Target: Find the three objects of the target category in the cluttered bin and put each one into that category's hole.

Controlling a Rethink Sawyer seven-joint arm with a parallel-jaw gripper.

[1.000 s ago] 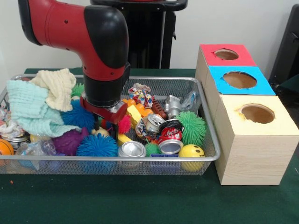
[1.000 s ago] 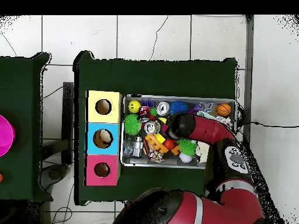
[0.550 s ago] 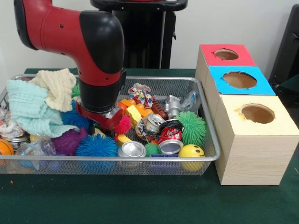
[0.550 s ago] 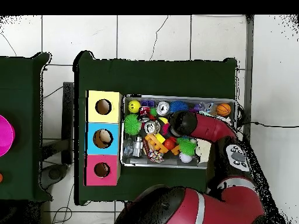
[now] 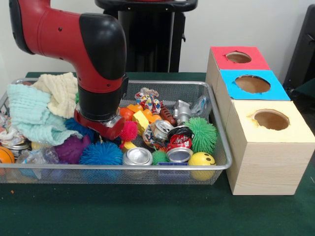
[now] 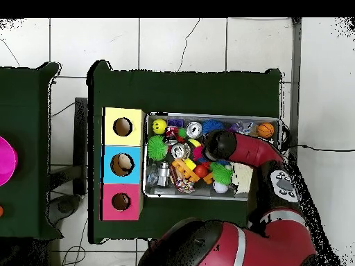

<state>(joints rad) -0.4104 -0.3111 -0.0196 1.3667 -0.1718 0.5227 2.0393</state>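
Gripper [image 5: 106,135] has slid sideways from the orange blocks [image 5: 135,112] and sunk among spiky balls, the blue one [image 5: 101,153] just below. Whether its closing fingers are pinching anything stays hidden, so a grasp looks close but unconfirmed.

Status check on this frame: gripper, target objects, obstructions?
Gripper down in the bin, fingers hidden. No object seen held. Spiky balls, cans and cloths crowd around it.
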